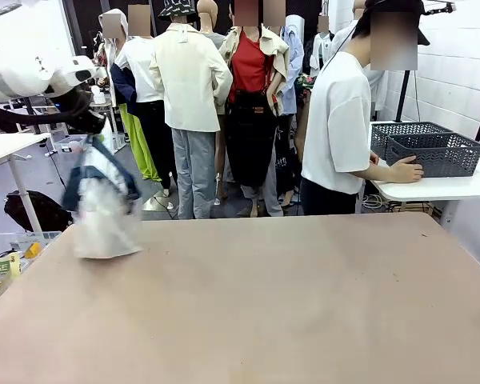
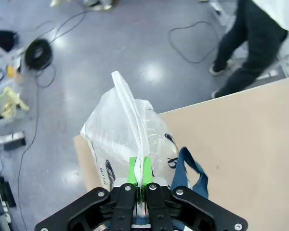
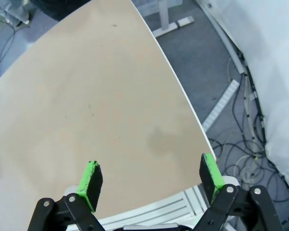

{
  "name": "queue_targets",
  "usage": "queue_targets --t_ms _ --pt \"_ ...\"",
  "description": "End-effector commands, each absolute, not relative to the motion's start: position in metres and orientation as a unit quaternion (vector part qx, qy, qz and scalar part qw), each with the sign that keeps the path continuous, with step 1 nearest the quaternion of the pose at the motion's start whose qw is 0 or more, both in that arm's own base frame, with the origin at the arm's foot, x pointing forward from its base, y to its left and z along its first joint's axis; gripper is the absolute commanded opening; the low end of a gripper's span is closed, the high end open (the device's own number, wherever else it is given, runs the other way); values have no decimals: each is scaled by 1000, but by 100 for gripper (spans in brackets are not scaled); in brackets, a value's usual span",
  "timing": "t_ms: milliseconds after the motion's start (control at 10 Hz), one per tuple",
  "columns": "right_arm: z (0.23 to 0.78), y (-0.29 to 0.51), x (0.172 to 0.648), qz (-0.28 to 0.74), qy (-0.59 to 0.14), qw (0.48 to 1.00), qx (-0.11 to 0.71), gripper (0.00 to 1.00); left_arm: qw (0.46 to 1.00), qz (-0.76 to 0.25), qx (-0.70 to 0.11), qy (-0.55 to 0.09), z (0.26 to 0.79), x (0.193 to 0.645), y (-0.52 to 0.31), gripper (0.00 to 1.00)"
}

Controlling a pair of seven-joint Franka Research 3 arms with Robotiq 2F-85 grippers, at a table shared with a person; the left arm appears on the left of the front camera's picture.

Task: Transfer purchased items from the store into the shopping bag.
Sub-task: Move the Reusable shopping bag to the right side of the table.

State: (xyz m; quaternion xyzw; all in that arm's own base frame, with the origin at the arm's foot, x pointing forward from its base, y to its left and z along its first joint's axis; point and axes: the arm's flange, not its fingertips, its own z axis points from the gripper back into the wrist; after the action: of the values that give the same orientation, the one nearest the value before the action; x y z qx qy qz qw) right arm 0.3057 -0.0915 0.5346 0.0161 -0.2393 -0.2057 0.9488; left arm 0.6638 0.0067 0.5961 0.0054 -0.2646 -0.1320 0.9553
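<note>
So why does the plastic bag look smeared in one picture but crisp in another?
Front view: the shopping bag is motion-blurred at the table's left edge. Left wrist view: it is sharp, pinched in the left gripper, with glare on the floor beyond.

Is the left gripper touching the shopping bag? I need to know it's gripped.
Touching. The left wrist view shows the left gripper with its green pads pinched on the shopping bag.

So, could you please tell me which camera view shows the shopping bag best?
The left wrist view: the shopping bag is sharp there, pinched between the left gripper and showing a blue handle. The front view shows it motion-blurred at the table's left edge.
</note>
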Motion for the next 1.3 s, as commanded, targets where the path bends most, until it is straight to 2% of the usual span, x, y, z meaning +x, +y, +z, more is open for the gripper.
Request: queue_targets --t_ms 0,300,1000,1200 --pt "532 -93 303 -201 -233 951 10 100 967 -94 24 -235 605 660 26 0" --pt "532 -93 303 -201 -233 951 10 100 968 -75 17 -239 599 656 60 0" --pt "532 -93 303 -201 -233 951 10 100 969 -87 24 -231 590 662 61 0" --pt "532 -93 303 -201 -233 951 10 100 965 -101 27 -240 599 665 62 38"
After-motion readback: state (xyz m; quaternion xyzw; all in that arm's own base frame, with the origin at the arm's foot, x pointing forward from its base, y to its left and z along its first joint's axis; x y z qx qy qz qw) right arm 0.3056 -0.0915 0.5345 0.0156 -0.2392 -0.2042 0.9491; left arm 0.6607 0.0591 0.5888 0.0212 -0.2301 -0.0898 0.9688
